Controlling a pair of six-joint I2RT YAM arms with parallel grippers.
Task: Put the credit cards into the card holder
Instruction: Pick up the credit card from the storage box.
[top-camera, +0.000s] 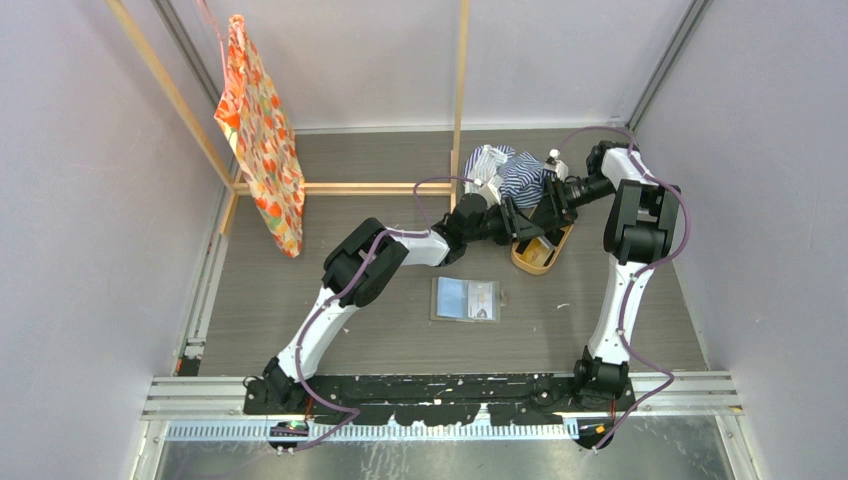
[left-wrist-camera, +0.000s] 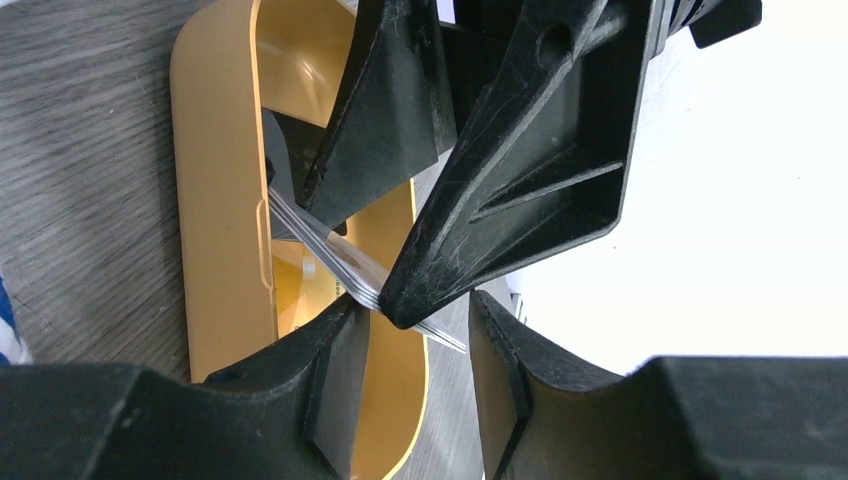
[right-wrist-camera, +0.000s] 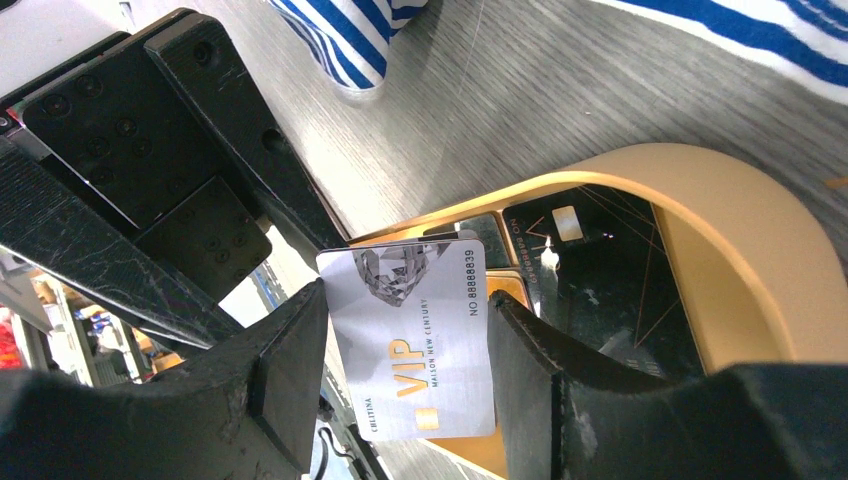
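A thin stack of credit cards (right-wrist-camera: 420, 330), with a silver-white VIP card on top, sits across my right gripper (right-wrist-camera: 405, 300), which is shut on its edges. In the left wrist view the same stack (left-wrist-camera: 330, 250) shows edge-on over the tray. Its free end pokes between the fingers of my left gripper (left-wrist-camera: 418, 305), which is open around it. A black card (right-wrist-camera: 610, 290) lies in the tray. Both grippers meet above the tray, left gripper (top-camera: 512, 222), right gripper (top-camera: 545, 212). The card holder (top-camera: 465, 298) lies spread open on the table in front of them.
The oval orange-tan tray (top-camera: 562, 243) sits under the grippers, its rim (left-wrist-camera: 215, 200) close to the left fingers. A blue-striped cloth (top-camera: 505, 170) lies just behind it. A wooden frame (top-camera: 460, 100) with a patterned bag (top-camera: 262, 140) stands at the back left.
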